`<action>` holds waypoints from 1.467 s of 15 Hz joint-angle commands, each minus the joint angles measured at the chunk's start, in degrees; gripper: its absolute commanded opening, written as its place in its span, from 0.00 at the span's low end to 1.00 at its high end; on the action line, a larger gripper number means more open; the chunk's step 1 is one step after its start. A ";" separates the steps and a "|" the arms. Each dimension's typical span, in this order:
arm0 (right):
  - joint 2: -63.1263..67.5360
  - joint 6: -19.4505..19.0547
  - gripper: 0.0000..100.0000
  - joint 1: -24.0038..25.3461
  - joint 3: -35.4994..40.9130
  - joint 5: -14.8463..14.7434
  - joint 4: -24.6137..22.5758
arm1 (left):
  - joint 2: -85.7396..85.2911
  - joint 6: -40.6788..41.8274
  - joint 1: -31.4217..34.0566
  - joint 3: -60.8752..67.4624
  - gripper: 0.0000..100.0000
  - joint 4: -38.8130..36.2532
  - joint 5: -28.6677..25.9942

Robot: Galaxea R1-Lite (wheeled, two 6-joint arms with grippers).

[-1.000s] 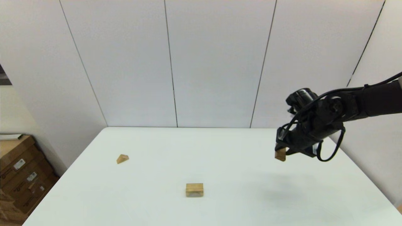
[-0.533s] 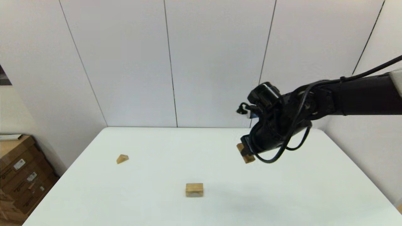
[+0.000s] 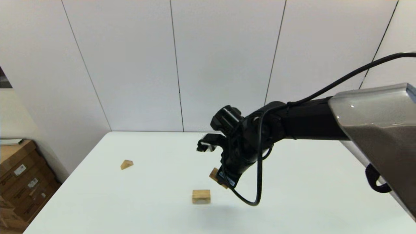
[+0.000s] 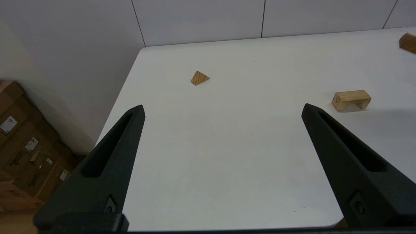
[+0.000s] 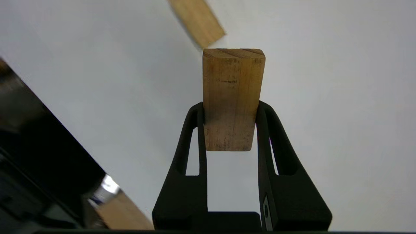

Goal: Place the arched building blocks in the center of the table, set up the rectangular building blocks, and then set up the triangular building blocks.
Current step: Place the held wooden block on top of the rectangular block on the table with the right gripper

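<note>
right gripper (image 5: 230, 126) jaws clamped on slab (image 5: 232, 97), held in air just above and beside arch (image 3: 201, 196) at table (image 3: 292, 195) centre | left gripper (image 4: 221, 130) jaws wide, empty, parked | wedge (image 3: 126, 164) far left | risk: tilted slab clips arch, knocks it off-centre

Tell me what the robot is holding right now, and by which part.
The right gripper holds the rectangular block, pinched across its middle. The left gripper holds nothing.
</note>
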 commanded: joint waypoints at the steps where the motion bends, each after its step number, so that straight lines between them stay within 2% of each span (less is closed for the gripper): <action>1: 6.93 -7.57 0.00 0.74 -7.95 2.96 3.95 | 0.07 0.01 0.02 -0.01 1.00 0.03 -0.03; 3: 10.44 -10.73 0.00 0.65 -13.31 3.48 7.12 | 0.07 0.01 0.02 -0.01 1.00 0.03 -0.03; 5: 12.11 -13.11 0.00 1.18 -13.31 3.57 6.24 | 0.07 0.01 0.02 -0.01 1.00 0.03 -0.03; 16: 15.45 -15.66 0.00 3.20 -13.31 4.45 4.66 | 0.07 0.01 0.02 -0.01 1.00 0.03 -0.03; 20: 16.07 -17.50 0.00 3.38 -13.31 4.45 1.41 | 0.07 0.01 0.02 -0.01 1.00 0.03 -0.03; 22: 17.21 -17.85 0.00 3.20 -13.31 4.36 -2.73 | 0.07 0.01 0.02 -0.01 1.00 0.03 -0.03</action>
